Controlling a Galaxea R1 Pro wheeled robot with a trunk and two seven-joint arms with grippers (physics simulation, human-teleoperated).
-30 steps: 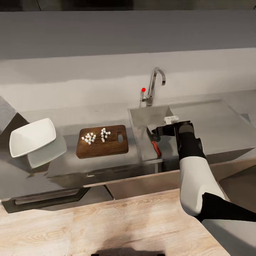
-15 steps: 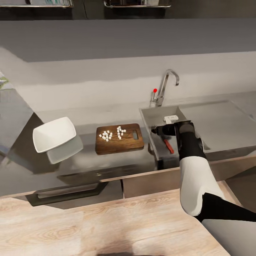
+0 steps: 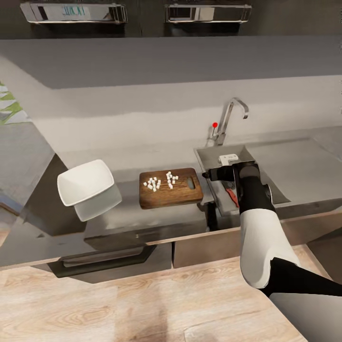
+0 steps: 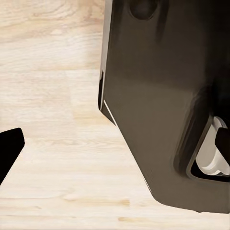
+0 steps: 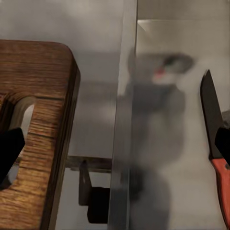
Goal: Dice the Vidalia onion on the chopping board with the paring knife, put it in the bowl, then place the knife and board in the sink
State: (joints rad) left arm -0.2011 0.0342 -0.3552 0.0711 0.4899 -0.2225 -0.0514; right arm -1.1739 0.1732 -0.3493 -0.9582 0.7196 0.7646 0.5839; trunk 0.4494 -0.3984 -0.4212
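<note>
The dark wood chopping board (image 3: 171,189) lies on the countertop (image 3: 126,211) with several white diced onion pieces (image 3: 159,182) on it. Left of it sits the white bowl (image 3: 85,182), empty. The paring knife (image 3: 232,194) lies in the sink (image 3: 214,159), red handle showing beside my forearm. My right gripper (image 3: 209,175) hangs open and empty over the sink's left rim, between board and knife. In the right wrist view the board's handle slot (image 5: 20,125) and the knife (image 5: 214,125) flank the open gripper (image 5: 115,143). My left gripper (image 4: 115,143) is open beside my dark body.
A chrome tap (image 3: 231,118) with a red knob (image 3: 215,125) stands behind the sink. The flat drainboard (image 3: 299,164) stretches to the right. Dark cabinets with a handle (image 3: 102,259) sit under the counter, pale wood floor (image 3: 142,304) below. Wall cabinets (image 3: 137,12) hang above.
The camera has pulled back and turned, so the whole scene has shifted right. Relative to the sink, my right gripper has moved from above the knife to the left rim.
</note>
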